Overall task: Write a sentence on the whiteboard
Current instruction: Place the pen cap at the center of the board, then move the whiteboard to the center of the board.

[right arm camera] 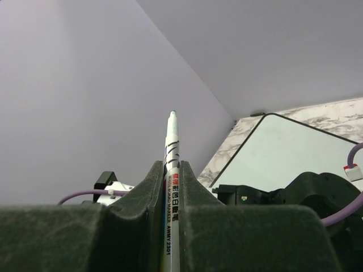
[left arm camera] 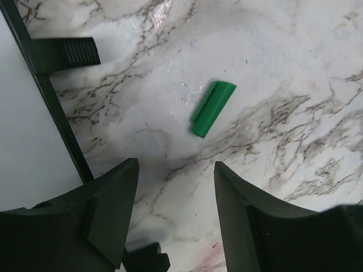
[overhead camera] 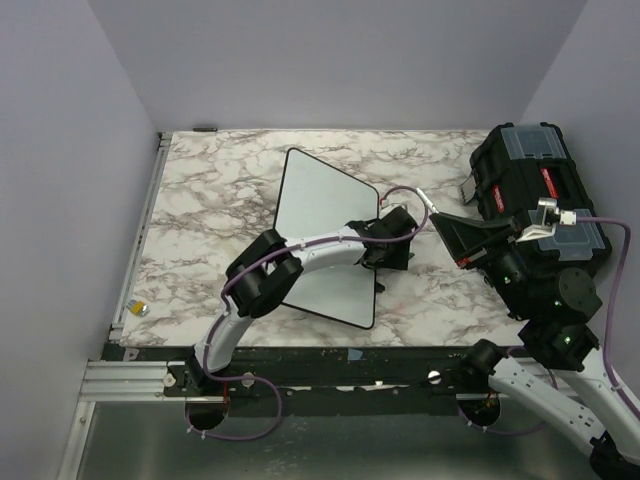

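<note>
Right wrist: right gripper [right arm camera: 171, 173] pinches a marker [right arm camera: 172, 136] — lower barrel hidden; left gripper [left arm camera: 176, 167] gapes, empty.

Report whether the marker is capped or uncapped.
Uncapped: the marker shows its bare tip, and a green cap lies loose on the table.

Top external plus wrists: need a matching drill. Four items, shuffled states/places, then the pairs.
Items:
1. marker
2. green cap
3. left gripper
4. whiteboard

States:
A. open, above the cap
B. clamped in the right gripper, tip bare
C. lying on the marble table
D. no writing visible

Pairs: 1-B, 2-C, 3-A, 4-D
</note>
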Action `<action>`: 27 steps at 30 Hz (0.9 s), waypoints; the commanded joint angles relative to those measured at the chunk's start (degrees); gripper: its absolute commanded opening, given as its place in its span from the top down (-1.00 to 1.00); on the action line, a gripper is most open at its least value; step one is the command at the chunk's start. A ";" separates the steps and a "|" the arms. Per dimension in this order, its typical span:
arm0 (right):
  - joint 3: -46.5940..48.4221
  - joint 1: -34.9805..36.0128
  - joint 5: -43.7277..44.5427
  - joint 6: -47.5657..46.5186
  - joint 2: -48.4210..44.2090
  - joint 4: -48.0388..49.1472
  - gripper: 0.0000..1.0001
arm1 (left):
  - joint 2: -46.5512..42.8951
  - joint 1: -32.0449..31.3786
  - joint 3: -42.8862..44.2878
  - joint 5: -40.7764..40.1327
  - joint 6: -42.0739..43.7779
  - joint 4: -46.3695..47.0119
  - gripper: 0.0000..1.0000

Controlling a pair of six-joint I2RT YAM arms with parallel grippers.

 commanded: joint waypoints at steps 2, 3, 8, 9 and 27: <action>1.19 0.26 1.37 0.61 -0.03 -1.73 0.99 | -3.37 -0.22 -5.22 -4.55 2.67 -4.47 -0.16; 1.10 0.24 1.38 0.62 0.06 -1.73 0.99 | -3.68 -0.21 -5.87 -5.00 3.54 -4.64 -0.18; 0.81 0.25 1.38 0.86 0.57 -1.66 0.99 | -5.57 -0.12 -8.37 -8.59 8.70 -6.71 -0.33; 0.78 0.26 1.30 0.87 0.63 -1.64 0.99 | -5.92 -0.10 -9.04 -8.81 10.12 -6.83 -0.33; -0.09 0.22 0.76 1.50 1.63 -1.08 0.99 | -14.51 5.19 -26.18 -7.45 24.06 0.03 -0.37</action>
